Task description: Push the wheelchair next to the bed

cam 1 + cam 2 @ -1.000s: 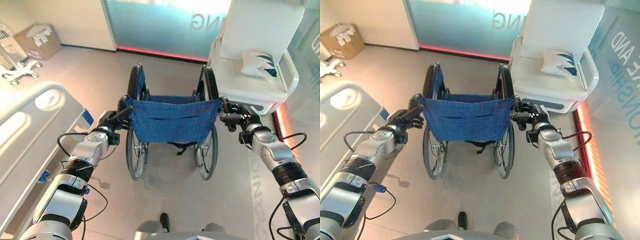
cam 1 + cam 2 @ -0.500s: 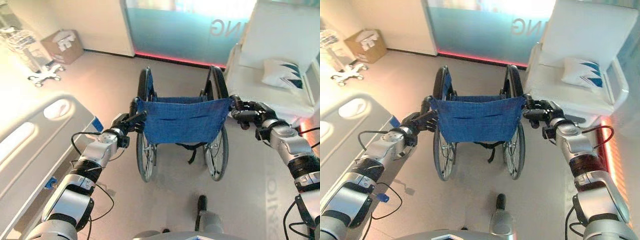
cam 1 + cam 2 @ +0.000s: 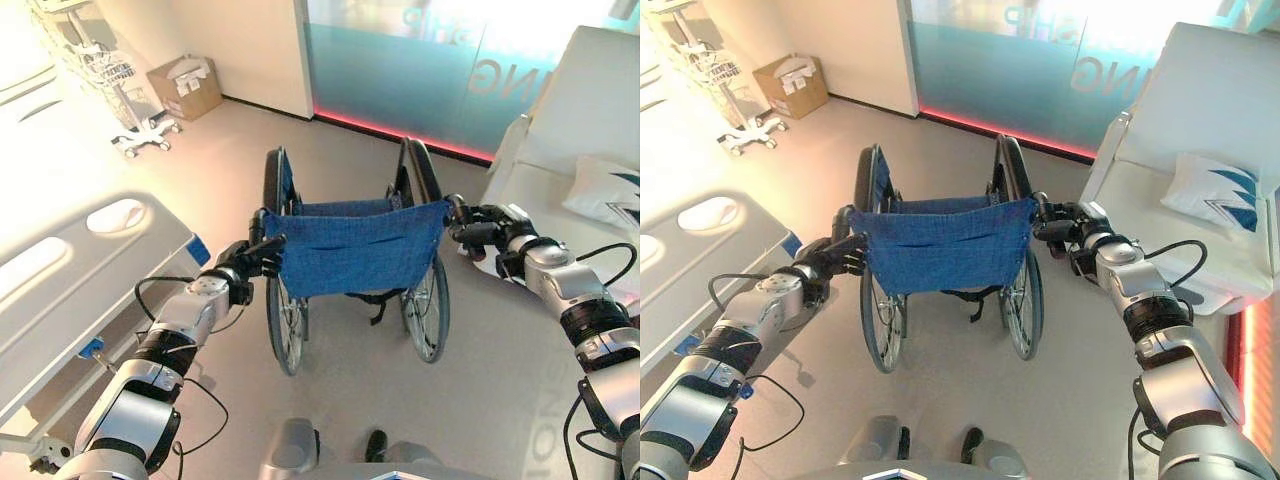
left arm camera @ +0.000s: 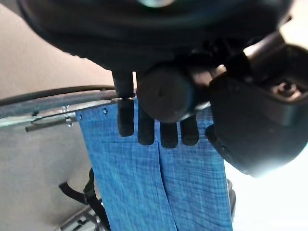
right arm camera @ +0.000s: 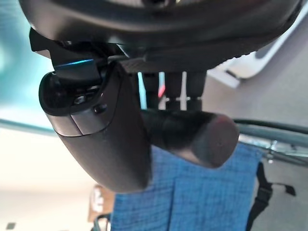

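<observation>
- One wheelchair (image 3: pixel 355 250); left hand (image 3: pixel 247 262) and right hand (image 3: pixel 487 228) were each clamped on a push handle.
- One bed (image 3: pixel 70 290) at 9 o'clock, open floor (image 3: pixel 215 170) at 12.

Both head cams looked down from above and behind the wheelchair (image 3: pixel 350 250), a small step apart sideways, so they shared the bed (image 3: pixel 70 290) on the left, the white armchair (image 3: pixel 1200 190) on the right and the glass wall ahead. Each wrist cam sat tight behind its own hand (image 4: pixel 159 130), facing the chair's blue backrest (image 5: pixel 192 192) up close.
</observation>
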